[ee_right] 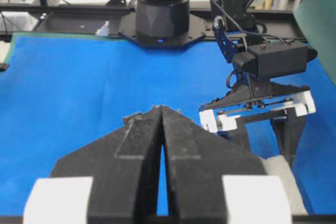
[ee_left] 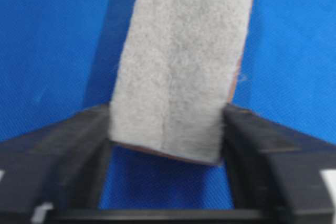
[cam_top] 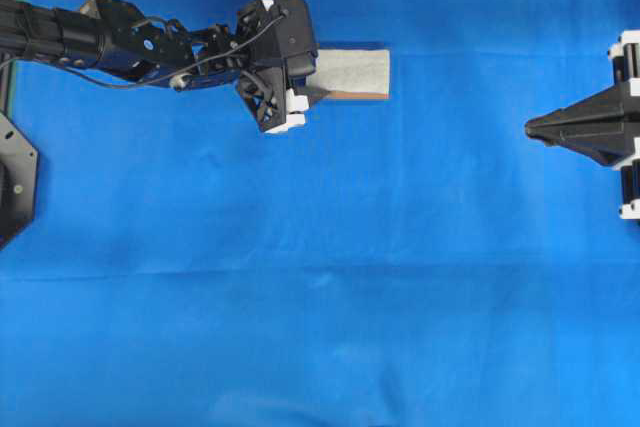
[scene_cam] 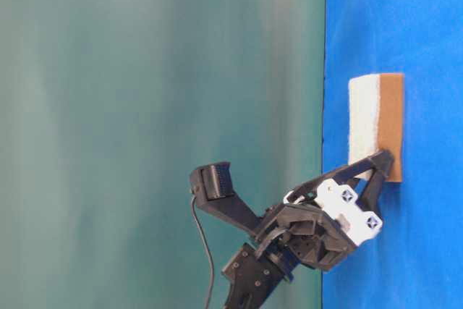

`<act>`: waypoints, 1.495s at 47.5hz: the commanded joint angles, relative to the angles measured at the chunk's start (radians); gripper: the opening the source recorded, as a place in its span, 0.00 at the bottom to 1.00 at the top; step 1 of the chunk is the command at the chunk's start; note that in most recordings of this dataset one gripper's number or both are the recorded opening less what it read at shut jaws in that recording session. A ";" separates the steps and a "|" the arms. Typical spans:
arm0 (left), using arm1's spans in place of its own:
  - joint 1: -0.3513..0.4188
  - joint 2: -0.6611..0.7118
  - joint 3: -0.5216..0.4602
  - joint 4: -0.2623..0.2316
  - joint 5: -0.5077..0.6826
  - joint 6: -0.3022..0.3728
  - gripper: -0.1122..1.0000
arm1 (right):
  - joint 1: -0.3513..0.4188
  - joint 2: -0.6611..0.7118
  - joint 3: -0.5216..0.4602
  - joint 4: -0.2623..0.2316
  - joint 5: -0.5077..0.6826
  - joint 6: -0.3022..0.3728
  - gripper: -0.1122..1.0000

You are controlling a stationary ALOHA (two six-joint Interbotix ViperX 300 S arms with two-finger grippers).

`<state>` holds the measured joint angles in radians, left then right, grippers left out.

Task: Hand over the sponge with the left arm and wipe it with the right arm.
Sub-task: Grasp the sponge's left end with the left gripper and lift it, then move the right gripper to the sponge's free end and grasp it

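The sponge (cam_top: 352, 71) lies flat on the blue cloth (cam_top: 320, 297), grey speckled face up with a thin orange-brown edge showing. My left gripper (cam_top: 314, 77) reaches in from the left and sits over the sponge's left end. In the left wrist view both black fingers flank the end of the sponge (ee_left: 184, 61), and the left gripper (ee_left: 168, 124) is open around it. The table-level view shows the left gripper (scene_cam: 372, 171) at the sponge's (scene_cam: 372, 121) near end. My right gripper (cam_top: 530, 128) hovers at the right edge, well away from the sponge, with its jaws together and nothing between them (ee_right: 161, 109).
A black arm base (ee_right: 163, 19) stands beyond the cloth's far edge in the right wrist view. Another black mount (cam_top: 15, 182) sits at the cloth's left edge. Blue cloth stretches between the sponge and the right gripper.
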<state>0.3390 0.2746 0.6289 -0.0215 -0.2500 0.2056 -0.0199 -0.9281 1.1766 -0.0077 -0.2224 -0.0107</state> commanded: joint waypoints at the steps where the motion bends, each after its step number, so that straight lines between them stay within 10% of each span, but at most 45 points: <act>1: 0.003 -0.054 -0.002 -0.002 0.028 -0.014 0.55 | -0.002 0.006 -0.023 -0.002 -0.003 -0.002 0.10; 9: -0.009 -0.140 0.014 -0.002 0.071 -0.048 0.30 | -0.002 0.008 -0.023 -0.002 -0.003 -0.002 0.10; 43: -0.365 -0.548 0.058 -0.005 0.245 -0.152 0.30 | -0.026 0.025 -0.028 -0.002 0.006 -0.003 0.10; 71: -0.362 -0.538 0.052 -0.005 0.244 -0.172 0.30 | 0.009 0.067 -0.087 0.005 0.037 0.046 0.10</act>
<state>-0.0307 -0.2516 0.6842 -0.0245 -0.0015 0.0353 -0.0291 -0.8836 1.1336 -0.0061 -0.1887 0.0291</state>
